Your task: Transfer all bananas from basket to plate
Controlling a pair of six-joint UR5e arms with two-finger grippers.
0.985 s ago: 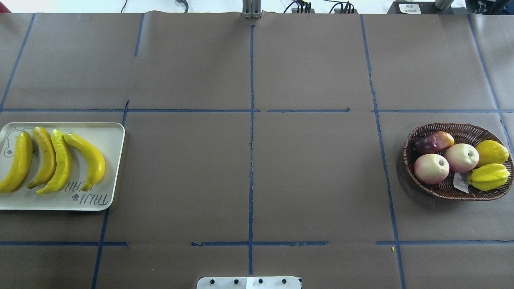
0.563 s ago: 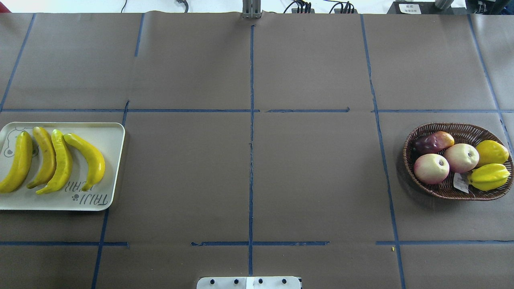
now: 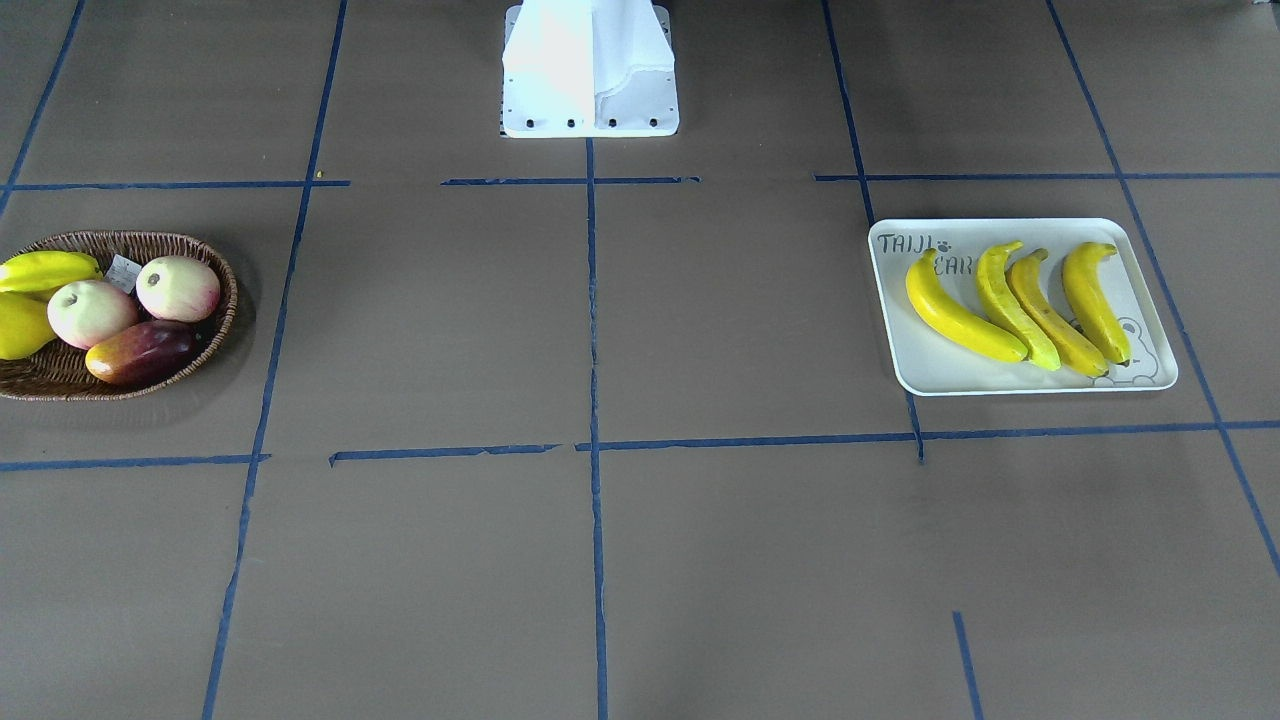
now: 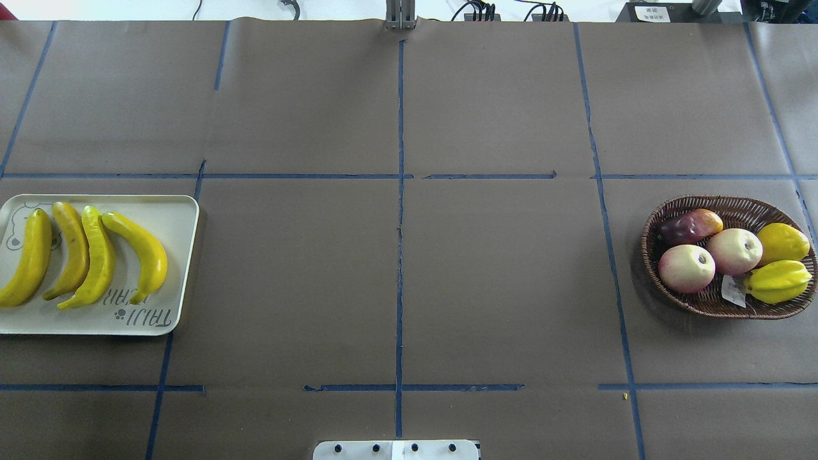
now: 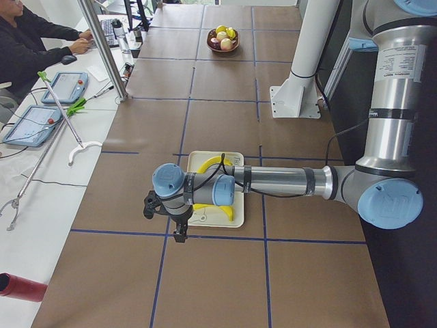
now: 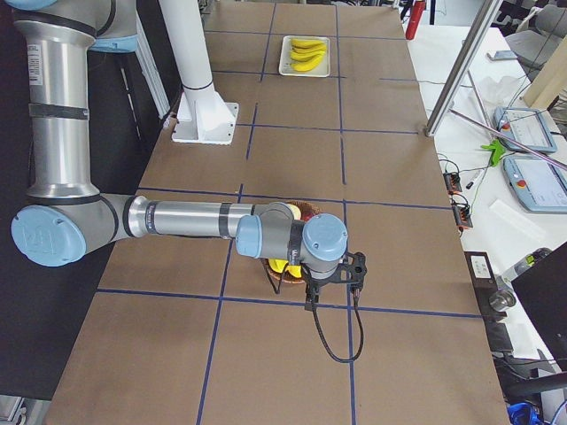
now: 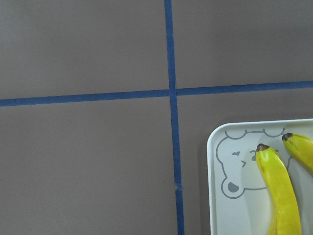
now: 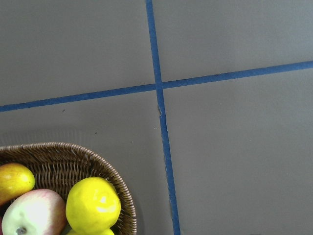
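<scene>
Several yellow bananas (image 4: 99, 255) lie side by side on the white plate (image 4: 176, 214), also seen in the front view (image 3: 1010, 305). The wicker basket (image 4: 735, 204) holds other fruit and I see no banana in it. My left gripper (image 5: 179, 231) hangs above the plate's outer end; its wrist view shows the plate's bear corner (image 7: 217, 147) and two banana tips (image 7: 276, 186). My right gripper (image 6: 330, 285) hangs above the basket's outer edge; its wrist view shows the basket rim (image 8: 63, 149). Both grippers show only in the side views, so I cannot tell whether they are open or shut.
The basket holds two pink-cream apples (image 4: 687, 268), a round yellow lemon-like fruit (image 4: 783, 241), a yellow star fruit (image 4: 776, 281) and a dark red mango (image 4: 690, 225). The robot's white base (image 3: 590, 70) stands mid-table. An operator (image 5: 31, 48) sits beside the table's far side.
</scene>
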